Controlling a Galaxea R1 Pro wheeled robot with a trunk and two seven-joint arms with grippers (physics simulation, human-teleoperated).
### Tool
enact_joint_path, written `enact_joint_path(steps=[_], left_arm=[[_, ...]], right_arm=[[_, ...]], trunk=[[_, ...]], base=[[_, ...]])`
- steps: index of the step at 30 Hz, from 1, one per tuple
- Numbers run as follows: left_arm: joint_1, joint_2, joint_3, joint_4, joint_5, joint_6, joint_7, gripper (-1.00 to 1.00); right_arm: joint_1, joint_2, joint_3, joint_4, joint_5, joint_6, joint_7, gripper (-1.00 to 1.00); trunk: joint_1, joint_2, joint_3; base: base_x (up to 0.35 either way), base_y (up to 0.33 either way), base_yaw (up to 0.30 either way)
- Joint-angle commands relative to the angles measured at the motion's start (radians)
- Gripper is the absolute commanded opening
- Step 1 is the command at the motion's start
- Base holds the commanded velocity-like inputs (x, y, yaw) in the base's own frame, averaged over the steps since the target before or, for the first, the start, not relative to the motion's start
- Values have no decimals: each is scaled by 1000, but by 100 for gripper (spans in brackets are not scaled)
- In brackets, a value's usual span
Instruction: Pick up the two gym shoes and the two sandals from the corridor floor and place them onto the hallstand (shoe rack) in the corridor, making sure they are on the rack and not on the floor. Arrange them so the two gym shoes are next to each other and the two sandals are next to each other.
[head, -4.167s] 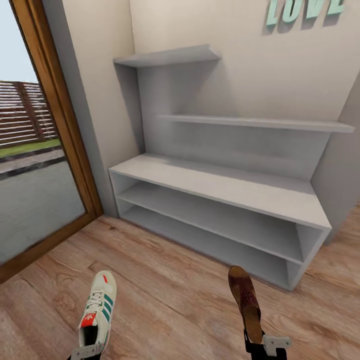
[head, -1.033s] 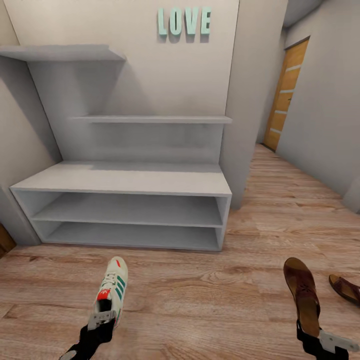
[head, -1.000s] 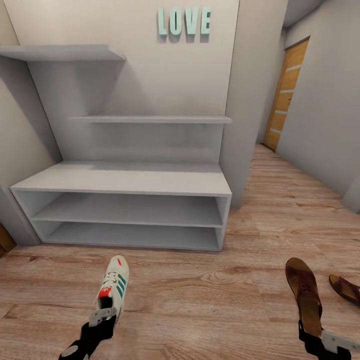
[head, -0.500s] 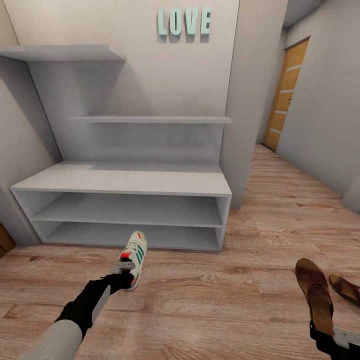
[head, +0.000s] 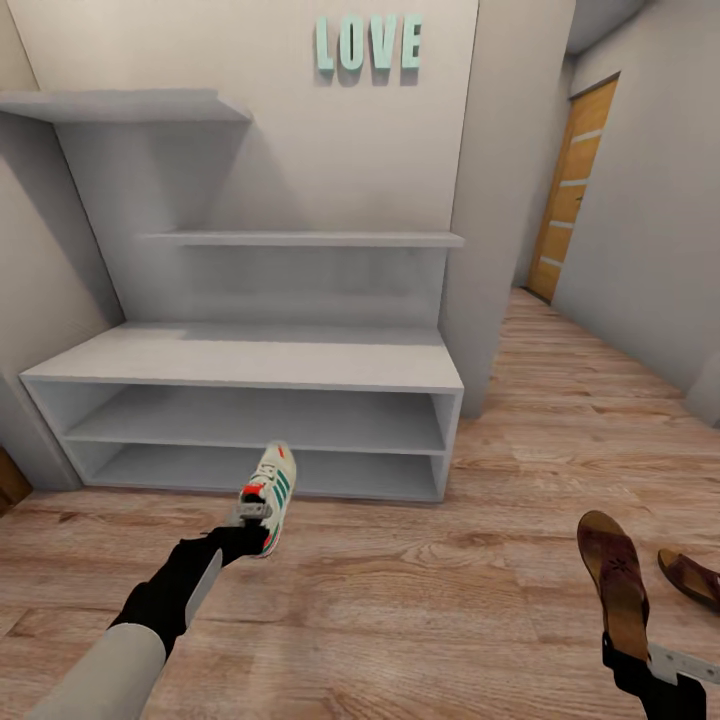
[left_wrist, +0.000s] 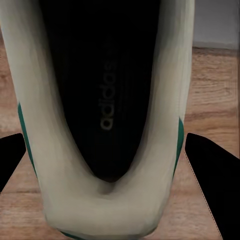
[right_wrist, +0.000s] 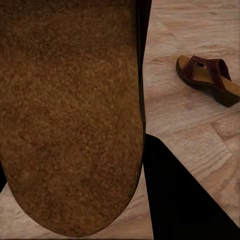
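Cream gym shoe (head: 268, 496) — left pincer (head: 247, 520) gripping.

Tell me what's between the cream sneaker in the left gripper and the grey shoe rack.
Only bare wood-plank floor, in the head view: the cream sneaker in the left gripper points toward the light-grey shoe rack.

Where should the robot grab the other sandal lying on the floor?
Best guess: take the loose sandal at its heel end, coming from above. It sits upright on its sole on the wooden floor, the strap covers the front, and the heel end is open and narrow enough for an end effector. The held sandal is gripped at its heel the same way.
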Motion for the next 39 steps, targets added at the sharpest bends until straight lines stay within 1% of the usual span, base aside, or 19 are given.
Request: enact_joint_path(steps=[1,4,6,9,10,11,13,18,25,33,36,37,39], left_arm=[[0,0,1,-9,3,7,-4,-100],[-3,-1,2,-20,2,11,-4,-100],[-9,-2,3,-22,1,31,-3,-100],[-16,-5,4,-29,3,101,-2,-100],[-18,-7,3,-32,2,111,-2,-100],[-22,-9,3,-42,1,130,0,-100],[-26,-10,3,-52,1,145,2,-100],[-28,-10,2,-57,-1,153,4,-100],[-29,-4,3,-57,-1,154,4,-100],[-20,1,1,-60,0,152,3,-100],[-19,-3,0,-61,-3,150,6,-100],[-19,-4,0,-61,-3,150,9,-100],[-19,-6,1,-62,-3,146,39,-100]], right_arm=[[-1,0,0,1,0,0,-2,-100],[-1,0,0,1,0,3,-2,-100],[-1,1,0,1,0,4,-2,-100],[-1,1,0,0,0,4,-2,-100],[-1,1,0,0,0,4,-2,-100],[-1,1,-1,0,0,5,-2,-100],[-1,0,-2,-1,0,4,-2,-100],[-1,0,-3,-1,0,3,-2,-100],[-1,0,-5,-1,0,3,-2,-100],[-1,0,-5,-1,0,2,-2,-100],[-1,0,-3,0,1,2,-2,-100],[-1,0,-3,0,1,2,-2,-100],[-1,0,-2,4,3,1,-2,-100]], trunk=[[0,0,-1],[0,0,-1],[4,-7,-4],[15,-28,-14],[19,-35,-17],[19,-36,-21],[20,-36,-29],[23,-37,-50],[26,-39,-87],[26,-39,-100],[26,-39,-105],[26,-39,-106],[26,-39,-109]], base=[[0,0,0],[0,0,-69],[0,0,-193],[0,0,-256],[0,0,-265],[0,0,-193],[0,0,-93],[0,0,-27],[0,0,-3],[0,0,0],[56,-7,0],[138,-35,0],[227,-106,0]])
